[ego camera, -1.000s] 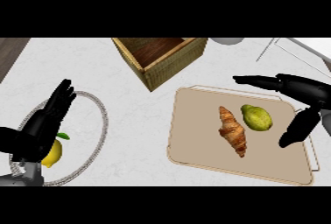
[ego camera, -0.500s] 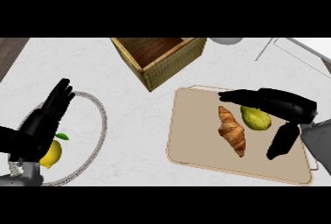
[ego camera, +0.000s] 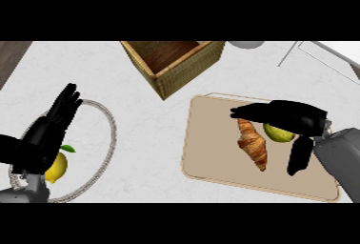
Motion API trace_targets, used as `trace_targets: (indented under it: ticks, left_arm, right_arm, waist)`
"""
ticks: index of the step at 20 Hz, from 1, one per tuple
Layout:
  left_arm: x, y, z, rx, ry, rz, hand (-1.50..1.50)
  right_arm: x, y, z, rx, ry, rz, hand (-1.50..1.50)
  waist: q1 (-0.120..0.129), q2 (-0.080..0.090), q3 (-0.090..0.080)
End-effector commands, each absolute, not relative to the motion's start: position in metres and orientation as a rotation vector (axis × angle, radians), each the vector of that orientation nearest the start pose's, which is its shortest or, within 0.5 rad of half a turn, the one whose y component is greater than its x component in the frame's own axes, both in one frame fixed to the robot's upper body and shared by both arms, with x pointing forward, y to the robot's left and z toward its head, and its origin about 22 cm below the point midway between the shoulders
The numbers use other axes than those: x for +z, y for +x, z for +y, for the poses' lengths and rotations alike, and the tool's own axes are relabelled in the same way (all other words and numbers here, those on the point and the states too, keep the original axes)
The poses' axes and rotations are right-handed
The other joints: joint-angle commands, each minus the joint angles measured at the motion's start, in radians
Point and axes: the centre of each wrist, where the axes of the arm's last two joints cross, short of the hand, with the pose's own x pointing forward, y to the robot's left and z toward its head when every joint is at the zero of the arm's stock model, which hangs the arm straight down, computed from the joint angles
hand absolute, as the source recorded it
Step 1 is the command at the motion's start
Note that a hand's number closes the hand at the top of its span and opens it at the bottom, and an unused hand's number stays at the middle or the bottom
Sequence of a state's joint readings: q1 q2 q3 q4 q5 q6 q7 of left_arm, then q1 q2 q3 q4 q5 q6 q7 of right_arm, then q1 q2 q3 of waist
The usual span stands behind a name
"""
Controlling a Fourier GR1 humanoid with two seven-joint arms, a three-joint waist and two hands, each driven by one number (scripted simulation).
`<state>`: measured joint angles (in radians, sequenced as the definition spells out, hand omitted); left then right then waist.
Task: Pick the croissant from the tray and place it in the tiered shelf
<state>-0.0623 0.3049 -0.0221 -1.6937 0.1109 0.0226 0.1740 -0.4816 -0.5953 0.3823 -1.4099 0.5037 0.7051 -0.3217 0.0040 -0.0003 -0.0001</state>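
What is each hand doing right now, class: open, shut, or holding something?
Left hand: open, fingers straight, holding nothing.
Right hand: open over the tray, above the green pear, not gripping it yet.

The scene is seen from a single head view, looking steeply down from above onto the white marbled counter top [ego camera: 155, 143]. The flat beige rectangular tray [ego camera: 211, 157] is framed right of centre, fairly near. Left of the tray, the black left hand [ego camera: 42, 138] enters from the lower edge.
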Motion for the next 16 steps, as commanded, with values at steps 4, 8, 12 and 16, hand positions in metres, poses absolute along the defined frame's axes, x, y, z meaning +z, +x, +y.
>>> trace_targets:
  ticks: [4, 8, 12, 16]
  left_arm:
    - [0.075, 0.258, 0.278, -0.170, 0.117, -1.567, 0.00]
    - [0.062, 0.262, 0.296, -0.182, 0.142, -1.573, 0.00]
    - [0.054, 0.261, 0.272, -0.182, 0.123, -1.575, 0.00]
    - [0.074, 0.260, 0.276, -0.166, 0.127, -1.573, 0.00]
  right_arm:
    - [0.099, 0.324, -0.243, 1.825, -0.157, -1.301, -1.50]
    - [0.108, 0.330, -0.232, 1.837, -0.248, -1.263, -1.50]
    - [0.095, 0.347, -0.233, 1.865, -0.241, -1.189, -1.50]
    - [0.092, 0.336, -0.252, 1.847, -0.211, -1.174, -1.50]
  waist:
    - [-0.001, 0.000, 0.000]
    - [-0.001, 0.000, 0.000]
    - [0.003, 0.002, 0.000]
    - [-0.001, 0.000, 0.000]
